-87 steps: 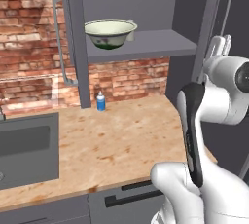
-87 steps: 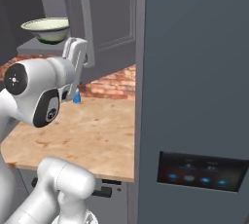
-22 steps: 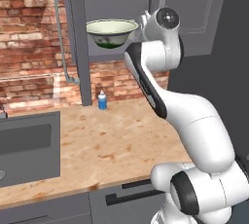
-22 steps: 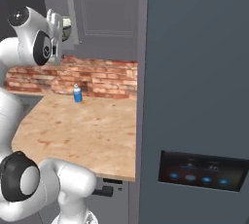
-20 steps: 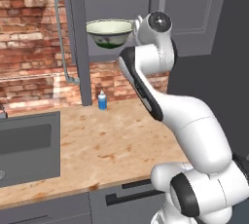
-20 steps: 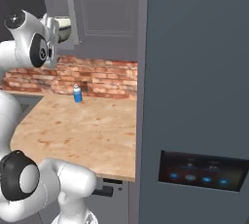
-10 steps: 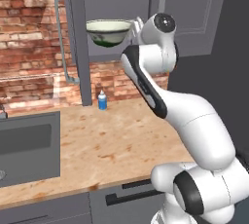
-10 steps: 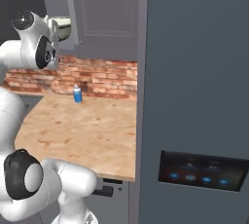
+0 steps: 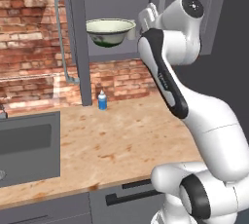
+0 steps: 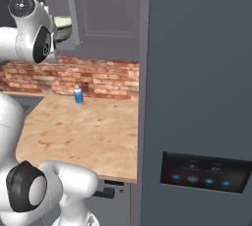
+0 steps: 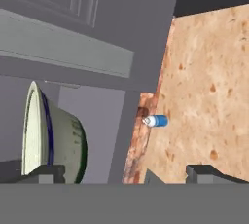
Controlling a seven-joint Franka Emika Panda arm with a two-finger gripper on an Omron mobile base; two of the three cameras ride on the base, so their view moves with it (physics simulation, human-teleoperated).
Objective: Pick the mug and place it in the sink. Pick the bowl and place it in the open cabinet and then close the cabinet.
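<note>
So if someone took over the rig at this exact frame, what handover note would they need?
Gripper: open, empty, beside the bowl's rim.
Bowl: already on the shelf of the open cabinet, upright.
Cabinet: left door swung wide open, right door behind the arm.
Sink: at the left end of the counter; the mug is not visible from here, so that step is unconfirmed.
Small blue bottle: on the counter by the brick wall, not part of the job.
Left: pull clear of the bowl, close the cabinet.
</note>
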